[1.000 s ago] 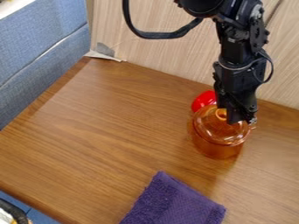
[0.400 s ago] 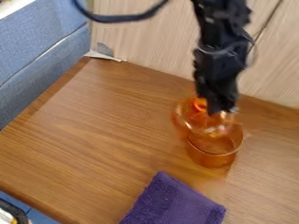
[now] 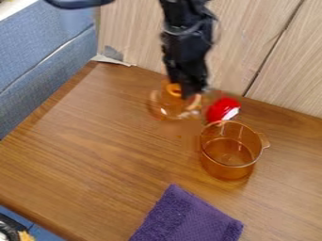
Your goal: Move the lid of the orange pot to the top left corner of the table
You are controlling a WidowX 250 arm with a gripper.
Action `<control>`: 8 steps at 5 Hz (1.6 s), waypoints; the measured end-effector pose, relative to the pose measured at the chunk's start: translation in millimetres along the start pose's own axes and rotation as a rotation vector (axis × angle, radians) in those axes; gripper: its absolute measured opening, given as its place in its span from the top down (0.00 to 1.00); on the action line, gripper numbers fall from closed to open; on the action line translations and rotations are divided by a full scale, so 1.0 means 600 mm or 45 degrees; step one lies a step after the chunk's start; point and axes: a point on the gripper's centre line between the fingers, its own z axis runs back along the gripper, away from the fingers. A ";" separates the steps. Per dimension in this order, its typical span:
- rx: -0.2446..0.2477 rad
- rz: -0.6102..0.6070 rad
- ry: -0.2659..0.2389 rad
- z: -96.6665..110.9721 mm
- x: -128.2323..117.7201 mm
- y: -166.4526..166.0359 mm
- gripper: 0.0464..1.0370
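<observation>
The black two-finger gripper hangs beyond and to the left of the round, see-through orange pot, clamped on the clear orange lid, with its ring-shaped orange knob right beside the gripper. The lid is well off the pot, between it and the table's far left corner, and is blurred enough that its exact tilt cannot be told, but it is held clear of the table. The pot itself is upright and uncovered, a small side handle jutting from the right of its rim. Just behind the pot sits a rounded, glossy red object with a white patch on its right side; whether the two touch cannot be told. Nearer the camera than the pot and to its left, well apart from it, lies a folded purple cloth towel, running down to the bottom edge of the view. The brown wood-grain table is under the pot, with a pale wood-grain panel rising behind it. Far to the pot's left stands a blue fabric partition, and a crumpled whitish scrap is at the table's far left corner, well away from the pot.
</observation>
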 end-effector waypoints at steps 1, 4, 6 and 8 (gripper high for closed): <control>0.035 0.120 0.033 -0.029 -0.002 0.081 0.66; 0.083 0.320 0.229 -0.125 -0.035 0.206 0.66; 0.056 0.350 0.230 -0.151 -0.044 0.217 0.61; 0.022 0.349 0.254 -0.152 -0.051 0.197 0.07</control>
